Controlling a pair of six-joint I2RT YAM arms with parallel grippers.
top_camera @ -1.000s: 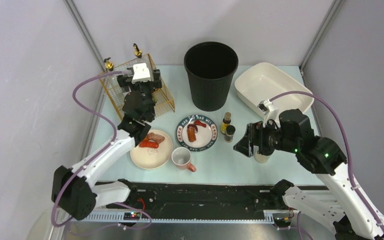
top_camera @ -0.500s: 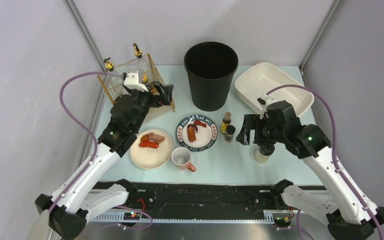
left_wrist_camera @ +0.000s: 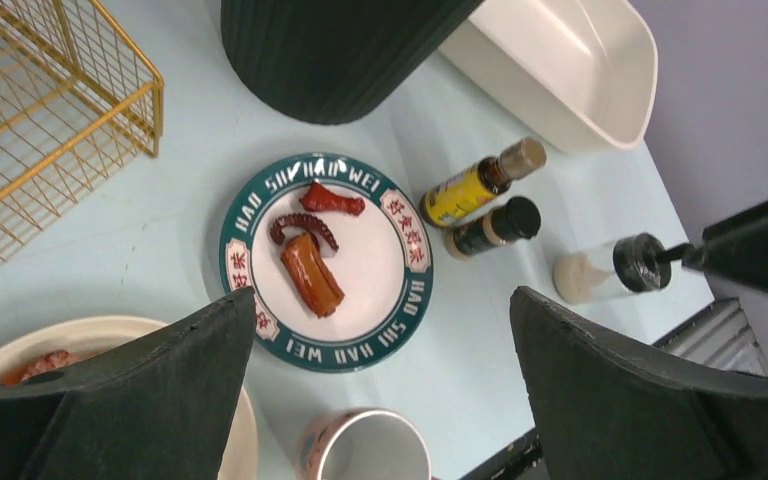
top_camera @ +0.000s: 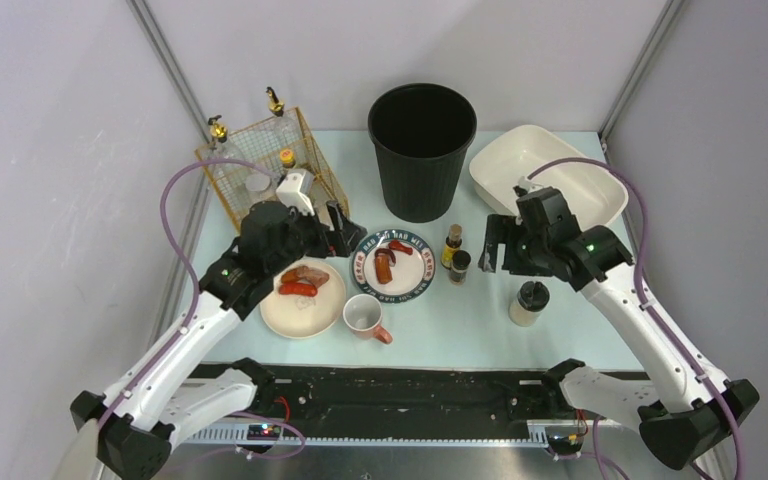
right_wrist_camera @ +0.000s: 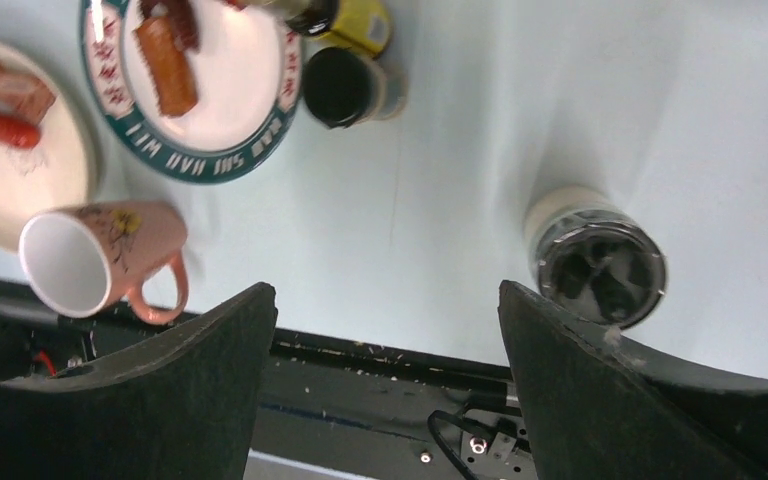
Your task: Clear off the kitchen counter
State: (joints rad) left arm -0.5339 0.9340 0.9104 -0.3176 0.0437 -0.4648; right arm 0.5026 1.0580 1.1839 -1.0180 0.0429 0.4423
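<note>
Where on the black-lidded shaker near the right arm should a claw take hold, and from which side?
The shaker stands upright on the counter, apart from the two small bottles, so its sides are free. Probably grip the pale round body just under the lid. The open right claw is nearest and could come down from above, a finger on either side.

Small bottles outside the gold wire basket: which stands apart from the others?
The pale cylindrical jar with black lid; the yellow bottle and dark bottle stand together.

pale mint counter (top_camera: pixel 460 325), black bin (top_camera: pixel 422 150)
</note>
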